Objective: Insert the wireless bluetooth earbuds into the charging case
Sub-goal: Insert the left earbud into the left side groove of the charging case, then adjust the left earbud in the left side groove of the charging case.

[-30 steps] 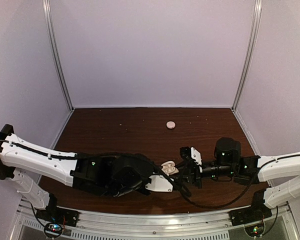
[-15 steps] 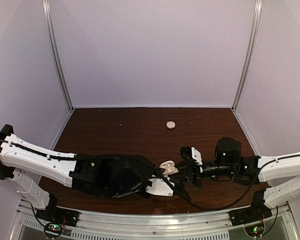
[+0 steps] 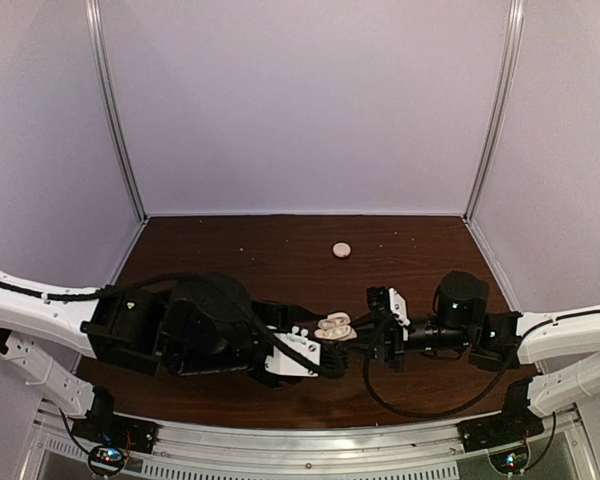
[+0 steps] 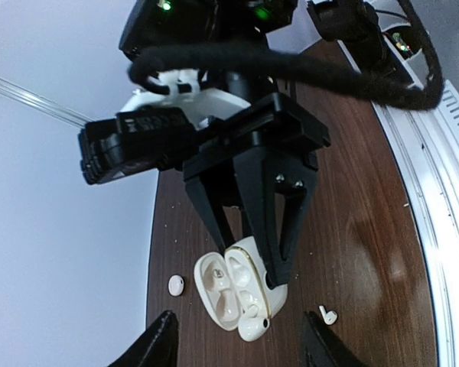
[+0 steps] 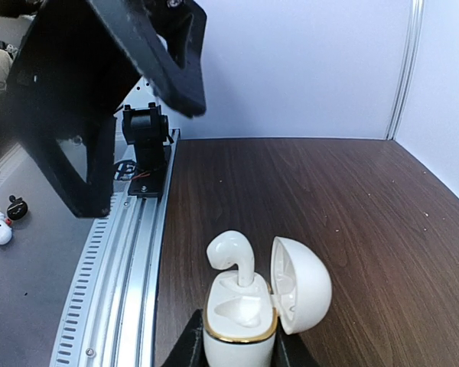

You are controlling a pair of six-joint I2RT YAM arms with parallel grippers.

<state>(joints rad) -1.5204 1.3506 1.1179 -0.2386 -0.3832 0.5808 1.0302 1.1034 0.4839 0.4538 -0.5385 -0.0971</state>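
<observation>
Left gripper (image 4: 241, 345) backed off, charging case (image 5: 240, 325) in right gripper (image 5: 239, 353), earbud (image 5: 229, 252) protruding

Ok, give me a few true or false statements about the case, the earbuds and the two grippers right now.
1. The lid of the case is open. True.
2. Both earbuds are in the case. False: one earbud stands in it, and the other earbud lies on the table.
3. The right gripper holds the case. True.
4. The left gripper is clamped on an earbud. False: its jaws are open and hold nothing.
5. The disc touches the case. False: it lies apart from it on the table.
</observation>
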